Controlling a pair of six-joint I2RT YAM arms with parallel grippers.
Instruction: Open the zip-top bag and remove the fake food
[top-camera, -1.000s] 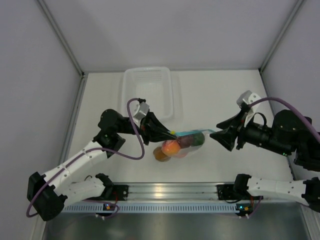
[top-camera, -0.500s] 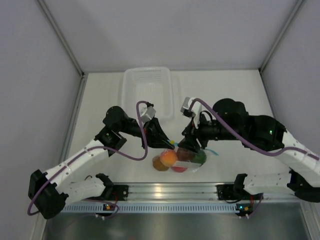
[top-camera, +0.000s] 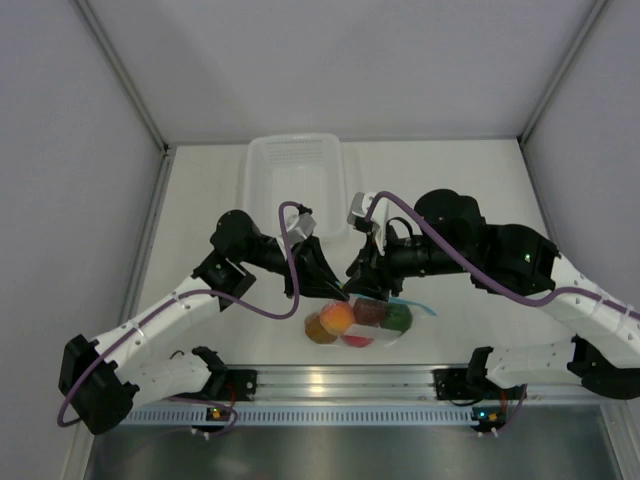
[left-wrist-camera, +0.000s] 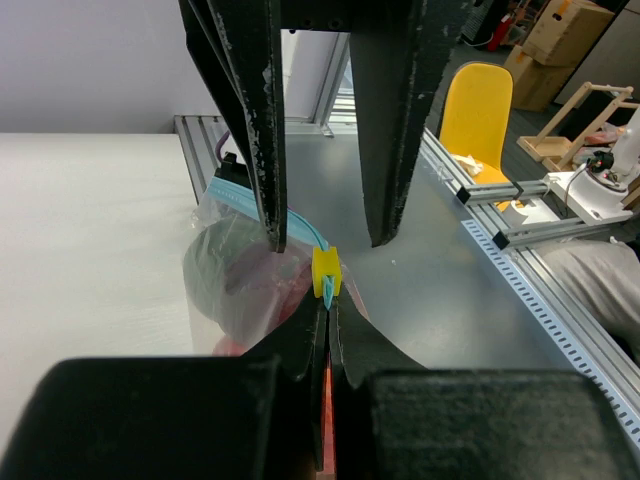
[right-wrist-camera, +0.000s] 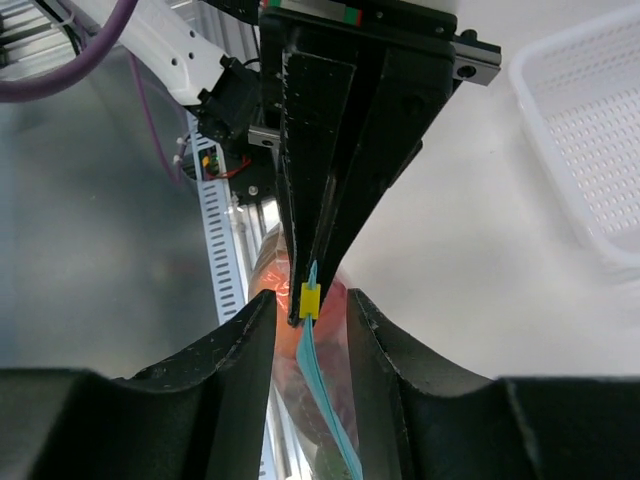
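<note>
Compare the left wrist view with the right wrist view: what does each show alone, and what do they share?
Only the left wrist view shows a yellow chair in the background. Only the right wrist view shows the white perforated tub. Both show the yellow slider on the zip-top bag, the left gripper shut on the bag's edge at the slider, and the right gripper with its open fingers straddling the slider.
</note>
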